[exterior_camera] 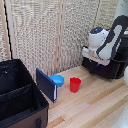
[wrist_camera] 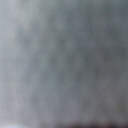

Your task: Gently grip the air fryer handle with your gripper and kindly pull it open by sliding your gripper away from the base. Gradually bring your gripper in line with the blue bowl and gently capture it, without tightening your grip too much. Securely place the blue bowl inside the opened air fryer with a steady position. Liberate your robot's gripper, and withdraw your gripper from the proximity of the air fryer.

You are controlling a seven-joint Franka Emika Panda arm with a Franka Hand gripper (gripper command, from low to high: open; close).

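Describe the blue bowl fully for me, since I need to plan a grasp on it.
The blue bowl is small, shallow, round and bright blue, smooth like plastic. It sits upright on the wooden table, mouth up, nothing visible inside. A flat dark-blue panel stands close on the exterior view's left, partly hiding it; contact cannot be judged. The red cup stands apart on its right. The wrist view is blurred.

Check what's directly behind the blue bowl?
The blue bowl sits beside the upright dark-blue panel; behind it, woven screen. Panel hides the bowl's near side.
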